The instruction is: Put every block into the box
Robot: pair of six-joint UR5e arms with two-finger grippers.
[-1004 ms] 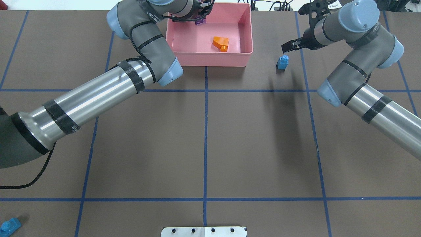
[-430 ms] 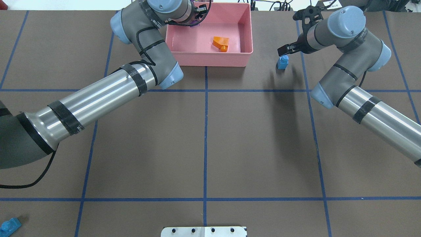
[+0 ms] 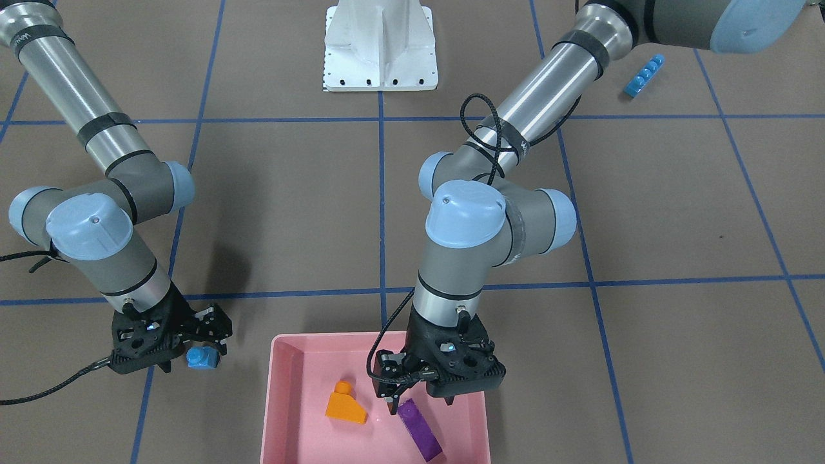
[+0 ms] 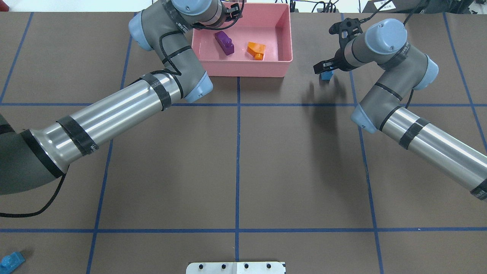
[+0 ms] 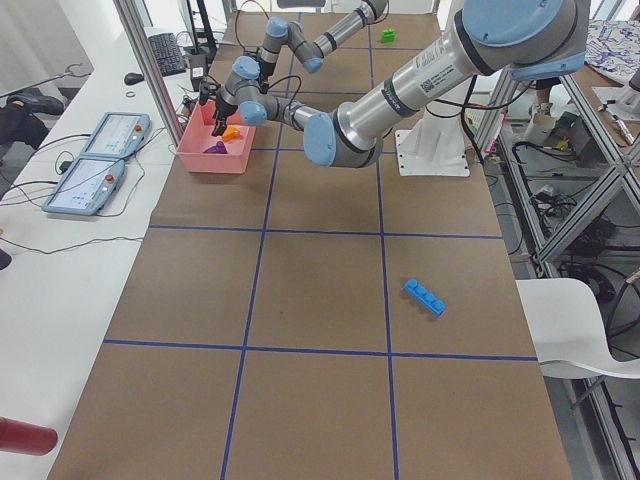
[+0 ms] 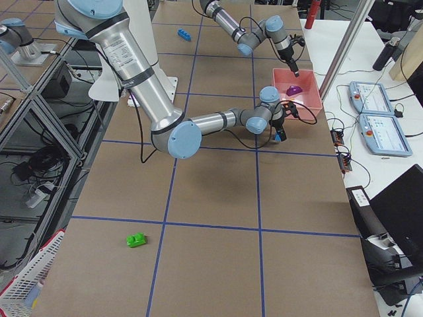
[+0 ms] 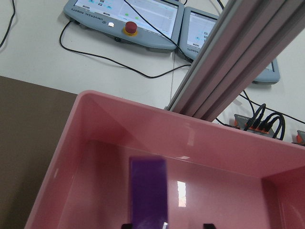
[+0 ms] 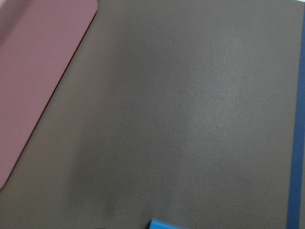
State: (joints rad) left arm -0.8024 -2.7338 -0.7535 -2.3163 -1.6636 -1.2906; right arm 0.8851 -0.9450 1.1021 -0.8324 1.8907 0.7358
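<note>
The pink box (image 3: 276, 412) (image 4: 247, 70) holds the orange sloped brick (image 3: 345, 403) (image 4: 255, 50) and the long purple brick (image 3: 420, 430) (image 4: 224, 42), which lies flat on its floor. My left gripper (image 3: 420, 403) (image 4: 231, 10) hangs open just above the purple brick (image 7: 148, 191), apart from it. My right gripper (image 3: 193, 359) (image 4: 325, 70) is open and low over the tiny blue brick (image 3: 203, 358) (image 4: 325, 77), right of the box in the overhead view. The long blue brick (image 3: 644, 74) (image 4: 9, 260) lies near the robot's left. The green brick (image 6: 137, 240) lies far off to its right.
The white pedestal base (image 3: 380, 48) (image 4: 236, 268) stands at the robot's side of the table. Operator tablets (image 7: 128, 19) and an aluminium post (image 7: 238, 62) stand just beyond the box's far wall. Blue tape lines grid the brown table.
The purple brick left my left gripper and now lies in the box. My right arm moved toward the tiny blue brick and lower, so the gripper now covers it.
</note>
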